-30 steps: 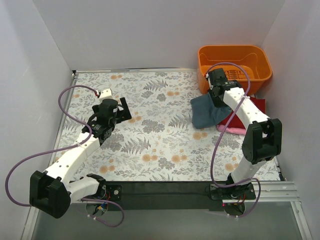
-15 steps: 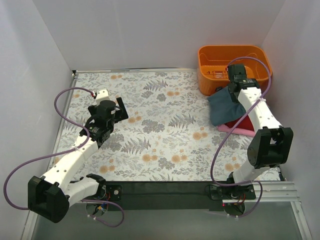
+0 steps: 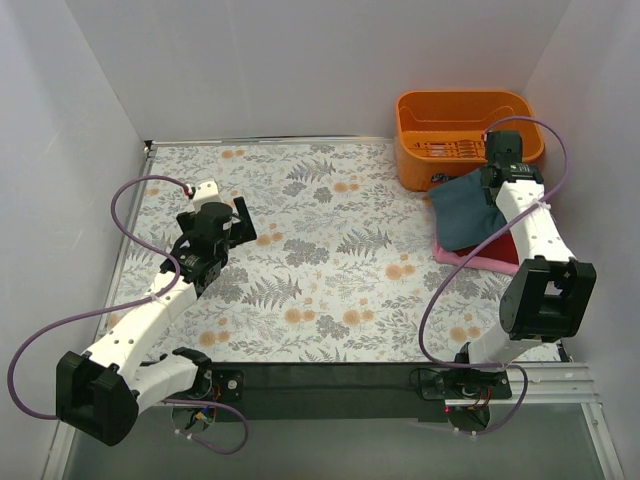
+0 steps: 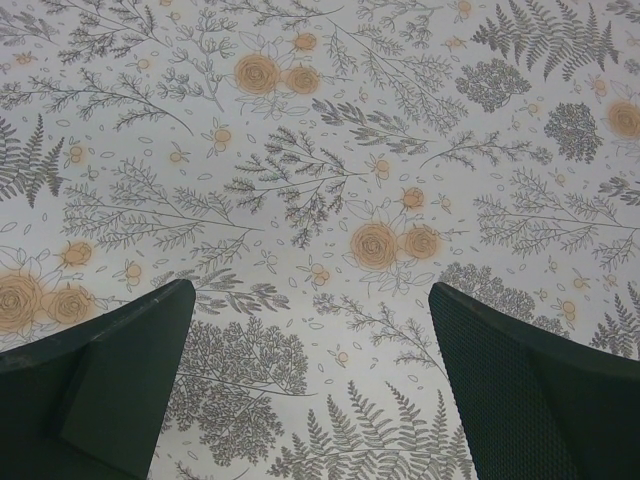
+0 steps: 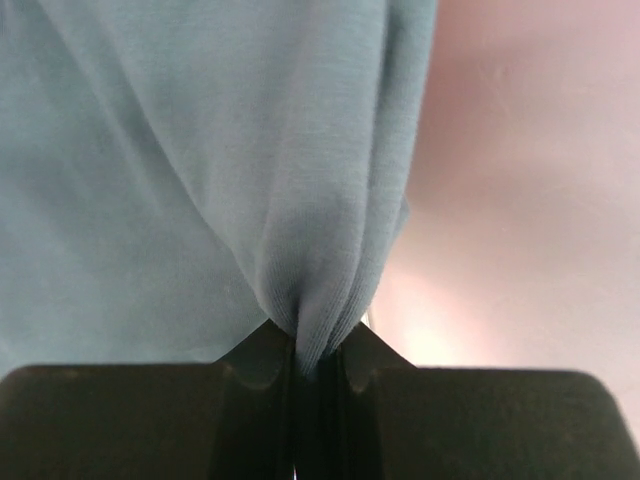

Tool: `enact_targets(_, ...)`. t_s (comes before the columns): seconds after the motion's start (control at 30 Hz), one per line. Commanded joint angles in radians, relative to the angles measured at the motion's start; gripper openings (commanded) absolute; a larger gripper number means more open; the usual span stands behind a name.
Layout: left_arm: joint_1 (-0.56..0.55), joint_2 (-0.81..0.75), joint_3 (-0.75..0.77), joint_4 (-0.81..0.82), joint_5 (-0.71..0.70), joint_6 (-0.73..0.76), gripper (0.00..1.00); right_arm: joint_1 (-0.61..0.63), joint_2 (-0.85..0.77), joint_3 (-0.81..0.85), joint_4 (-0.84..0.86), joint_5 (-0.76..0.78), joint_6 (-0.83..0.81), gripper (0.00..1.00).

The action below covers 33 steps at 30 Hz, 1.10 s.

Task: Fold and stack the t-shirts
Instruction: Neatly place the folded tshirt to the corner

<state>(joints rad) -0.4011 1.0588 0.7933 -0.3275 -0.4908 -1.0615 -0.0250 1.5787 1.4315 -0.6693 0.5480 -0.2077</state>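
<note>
**Overhead view.** The left gripper (image 3: 238, 215) hovers over the left part of the flower-patterned table (image 3: 330, 270). Its jaws are spread wide and hold nothing. The right gripper (image 3: 493, 188) is at the far right, just in front of the orange basket (image 3: 412, 112). Its jaws are nearly closed on a pinch of the blue-grey shirt (image 3: 465, 208). That shirt hangs from the grip and drapes over a pile at the table's right edge. The dark red shirt (image 3: 497, 240) lies beneath it. The pink shirt (image 3: 465, 256) is at the bottom, its edge showing along the near side.

**Left wrist view.** Both fingers (image 4: 110, 380) stand far apart, with only flowered table top between them.

**Right wrist view.** The two fingers are pressed close together, a gathered fold of blue-grey cloth squeezed between them. The cloth fans out upward across the left and middle of the view. There is a pink blur on the right, too soft to name.
</note>
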Motion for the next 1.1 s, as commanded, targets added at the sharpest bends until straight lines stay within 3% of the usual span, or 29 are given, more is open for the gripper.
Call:
enact_targets(0.0, 0.005, -0.022, -0.006, 0.024, -0.026, 0.017, 0.98, -0.053, 0.026, -0.029, 0.091, -0.017, -0.004, 0.01)
enact_targets(0.23, 0.005, -0.010, -0.012, 0.025, -0.025, 0.018, 0.98, -0.092, 0.098, -0.097, 0.132, -0.080, 0.024, 0.06)
enact_targets(0.3, 0.005, -0.003, -0.012, 0.028, -0.020, 0.018, 0.98, -0.096, 0.121, -0.111, 0.143, -0.054, 0.031, 0.15)
enact_targets(0.33, 0.005, 0.000, -0.012, 0.028, -0.017, 0.020, 0.98, -0.098, 0.127, -0.115, 0.146, -0.036, 0.036, 0.38)
enact_targets(0.4, 0.005, 0.001, -0.012, 0.031, -0.011, 0.021, 0.98, -0.101, 0.141, -0.118, 0.151, 0.071, 0.068, 0.49)
enact_targets(0.43, 0.005, 0.003, -0.016, 0.031, -0.009, 0.020, 0.98, -0.101, 0.139, -0.117, 0.149, 0.126, 0.092, 0.60)
enact_targets(0.5, 0.005, 0.006, -0.017, 0.033, -0.014, 0.021, 0.98, -0.101, 0.123, -0.115, 0.149, 0.243, 0.157, 0.67)
enact_targets(0.6, 0.005, 0.007, -0.016, 0.034, -0.015, 0.021, 0.98, -0.102, 0.072, -0.105, 0.140, 0.282, 0.201, 0.74)
enact_targets(0.67, 0.005, 0.006, -0.016, 0.034, -0.014, 0.021, 0.98, -0.101, 0.023, -0.089, 0.129, 0.215, 0.228, 0.74)
enact_targets(0.8, 0.007, 0.012, -0.014, 0.033, -0.014, 0.020, 0.98, -0.090, -0.077, -0.115, 0.119, -0.191, 0.301, 0.72)
enact_targets(0.9, 0.005, 0.012, -0.016, 0.033, -0.014, 0.020, 0.98, -0.069, -0.153, -0.213, 0.151, -0.413, 0.359, 0.69)
enact_targets(1.0, 0.005, 0.015, -0.017, 0.034, -0.011, 0.017, 0.98, -0.056, -0.209, -0.351, 0.238, -0.540, 0.435, 0.66)
enact_targets(1.07, 0.005, 0.020, -0.017, 0.035, -0.005, 0.015, 0.98, -0.053, -0.223, -0.438, 0.295, -0.540, 0.464, 0.66)
